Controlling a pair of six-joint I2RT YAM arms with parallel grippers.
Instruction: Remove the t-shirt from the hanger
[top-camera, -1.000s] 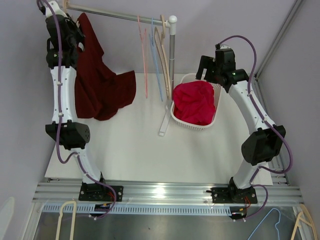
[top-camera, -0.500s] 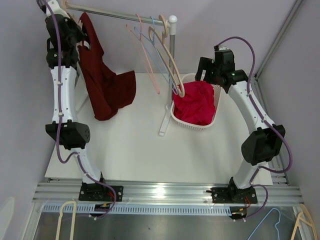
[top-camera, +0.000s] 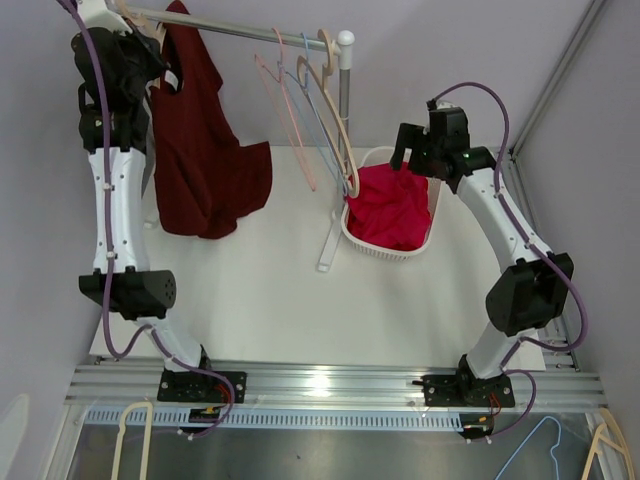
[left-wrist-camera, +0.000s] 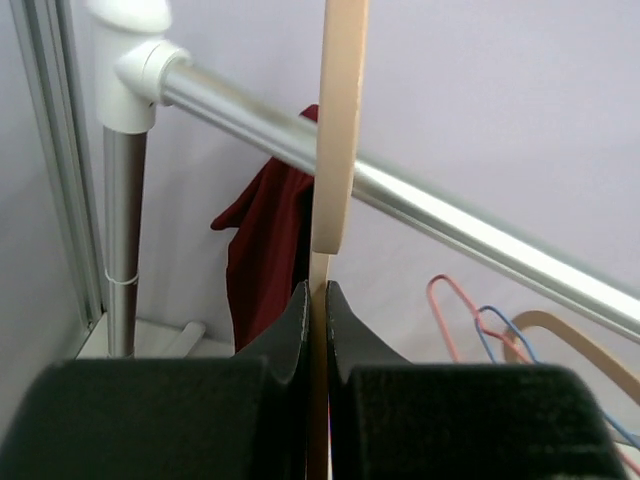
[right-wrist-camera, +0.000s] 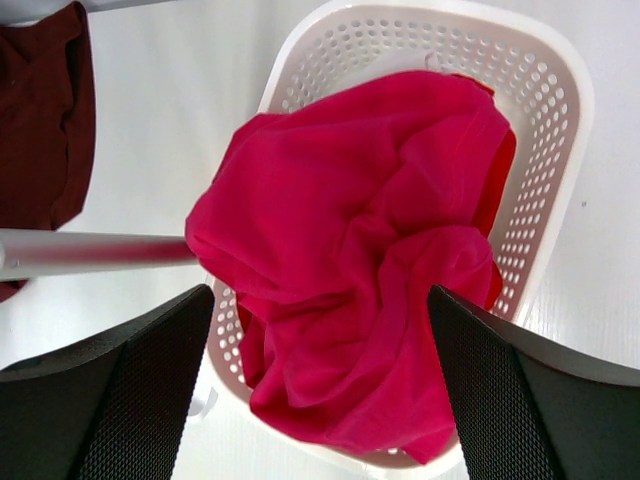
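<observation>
Right hand (right-wrist-camera: 320, 385) hovers wide open above a white basket (right-wrist-camera: 560, 120) of crimson cloth (right-wrist-camera: 350, 250), at 2 o'clock on the surface (top-camera: 270, 290). Farther back, at 10 o'clock, left hand (left-wrist-camera: 316, 300) pinches a tan hanger (left-wrist-camera: 335, 150) at the rail (left-wrist-camera: 450, 225). The maroon t-shirt (top-camera: 205, 150) hangs from it.

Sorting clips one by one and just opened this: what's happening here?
The left gripper, raised to the silver metal rail, has its fingers shut on the beige wooden hanger. The dark red t-shirt appears to hang from that hanger, not yet off, its lower end reaching down to the white table. The right gripper hovers open over the white perforated plastic basket holding a crumpled bright pink garment.
</observation>
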